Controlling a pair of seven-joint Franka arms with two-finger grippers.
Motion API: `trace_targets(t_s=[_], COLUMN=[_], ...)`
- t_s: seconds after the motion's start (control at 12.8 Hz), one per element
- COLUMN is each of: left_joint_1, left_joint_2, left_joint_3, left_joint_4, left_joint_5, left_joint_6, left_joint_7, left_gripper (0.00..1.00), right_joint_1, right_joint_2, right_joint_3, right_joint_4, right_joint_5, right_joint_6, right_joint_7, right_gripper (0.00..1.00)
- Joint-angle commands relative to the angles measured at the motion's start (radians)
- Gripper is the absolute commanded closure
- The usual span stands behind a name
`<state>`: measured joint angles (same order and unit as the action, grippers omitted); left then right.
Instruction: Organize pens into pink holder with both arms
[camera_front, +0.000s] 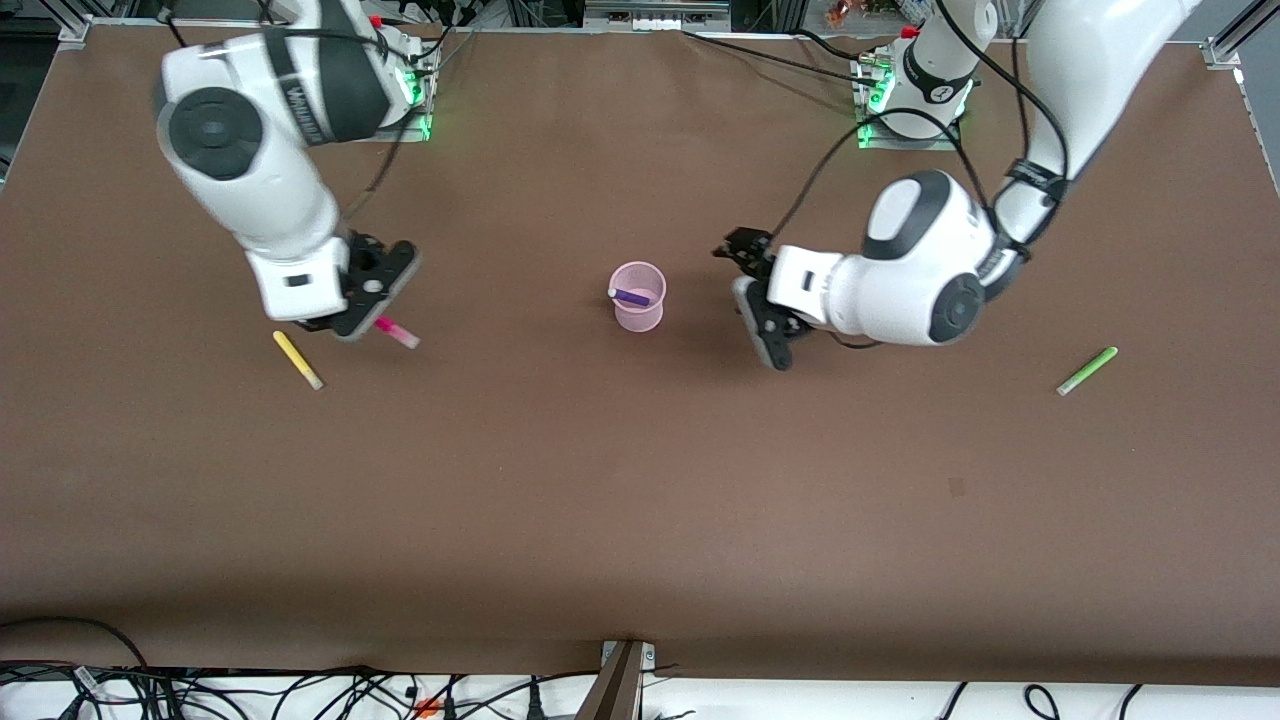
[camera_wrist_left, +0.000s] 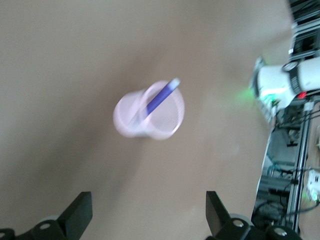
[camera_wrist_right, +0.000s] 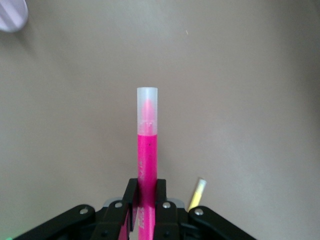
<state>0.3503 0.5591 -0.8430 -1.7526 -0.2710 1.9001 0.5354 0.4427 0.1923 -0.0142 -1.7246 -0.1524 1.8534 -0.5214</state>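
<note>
My right gripper (camera_front: 378, 318) is shut on the magenta pen (camera_front: 398, 333) and holds it high above the table; the right wrist view shows the pen (camera_wrist_right: 147, 145) sticking out between the shut fingers (camera_wrist_right: 131, 200). The yellow pen (camera_front: 298, 360) lies on the table below it, also in the right wrist view (camera_wrist_right: 198, 192). The pink holder (camera_front: 638, 296) stands mid-table with the purple pen (camera_front: 632, 296) leaning inside. My left gripper (camera_front: 748, 295) is open and empty beside the holder, toward the left arm's end. The left wrist view shows the holder (camera_wrist_left: 148, 112), the purple pen (camera_wrist_left: 160, 97) and the spread fingers (camera_wrist_left: 77, 215). The light green pen (camera_front: 1087, 371) lies near the left arm's end.
The brown table (camera_front: 640, 500) has wide bare room nearer the front camera. The arm bases (camera_front: 905, 100) stand along the edge farthest from it. Cables hang off the table's edge nearest the front camera (camera_front: 300, 690). A corner of the holder shows in the right wrist view (camera_wrist_right: 10, 12).
</note>
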Motion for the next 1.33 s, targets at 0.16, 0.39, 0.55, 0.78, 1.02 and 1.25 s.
trace_targets(t_s=[0.16,0.39,0.55,0.78,1.02,1.25], left_joint_1=[0.026,0.029,0.029,0.029,0.081,0.151], left_joint_2=[0.002,-0.002,-0.028,-0.122,-0.194,-0.258], left_joint_3=[0.094,0.134,0.133,0.134,0.133,0.148], left_joint_4=[0.140,0.273,0.335,0.352,0.381,0.438], left_joint_5=[0.274,0.399,0.482,0.571,0.607,0.528], left_joint_6=[-0.251,-0.416,-0.487,-0.490,-0.493,-0.481], left_joint_7=[-0.185,-0.250,-0.297,-0.310,-0.298,-0.302], left_gripper=[0.00,0.00,0.00,0.00,0.00,0.00], right_joint_1=[0.184,0.287,0.353,0.428,0.488,0.551], right_joint_2=[0.298,0.364,0.398,0.401,0.414,0.463], right_joint_3=[-0.013,-0.015,-0.015,-0.013,-0.013,-0.015], right_joint_4=[0.449,0.510,0.525,0.520,0.488,0.470], right_joint_5=[-0.064,-0.099,-0.153,-0.248,-0.263,-0.306], right_joint_6=[-0.233,-0.217,-0.210,-0.256,-0.280,-0.296], right_joint_7=[0.283,0.461,0.497,0.404,0.301,0.299], right_gripper=[1.00,1.00,1.00,1.00,1.00,1.00])
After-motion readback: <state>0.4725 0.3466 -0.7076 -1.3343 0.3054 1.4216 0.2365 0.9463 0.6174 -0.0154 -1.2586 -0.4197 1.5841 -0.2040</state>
